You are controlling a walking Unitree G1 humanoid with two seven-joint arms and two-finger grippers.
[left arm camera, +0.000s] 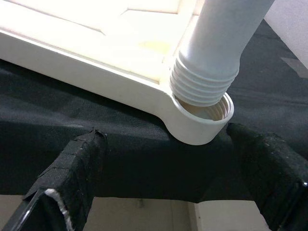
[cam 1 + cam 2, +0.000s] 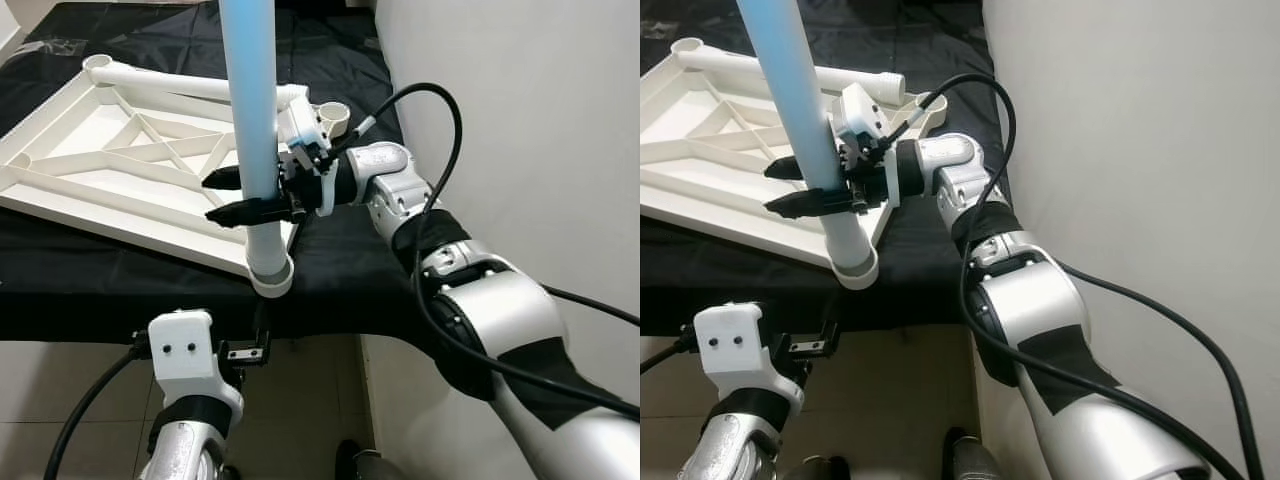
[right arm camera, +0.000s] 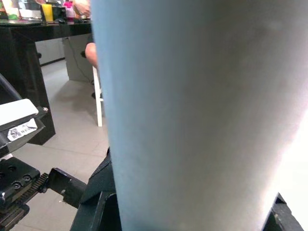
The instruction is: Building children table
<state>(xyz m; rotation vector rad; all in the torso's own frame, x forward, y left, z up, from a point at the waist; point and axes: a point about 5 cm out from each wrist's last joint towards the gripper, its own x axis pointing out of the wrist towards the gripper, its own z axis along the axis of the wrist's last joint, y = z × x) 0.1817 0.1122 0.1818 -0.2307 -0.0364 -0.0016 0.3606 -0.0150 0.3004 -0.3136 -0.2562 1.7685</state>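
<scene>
On top of the black cloth lies the white tabletop, turned upside down so its ribs show. At its near corner is a round socket. A pale blue leg stands up out of that socket. The right gripper holds the leg just above the socket, with its two black fingers squeezed tight on either side of the tube. The left gripper hangs lower, in front of the cloth's edge, with its fingers spread apart and nothing between them.

The step in hand looks like screwing the leg into the corner. To do it well, the robot should keep the leg straight up, not leaning, so the screw rings catch evenly. It should turn gently and push down a little. If the leg tips, the rings may jam. The tabletop might slide on the cloth, so a steady hold helps.

Each view tells something new. The left wrist view shows the screw rings at the bottom of the leg, and most of them sit above the socket rim, so the leg seems not yet screwed all the way in. The head views cannot show that, but they show most of the tabletop, another white leg lying along its far edge, and another open socket behind the gripper. The right wrist view shows the leg very close up, plus a room with a floor behind.
</scene>
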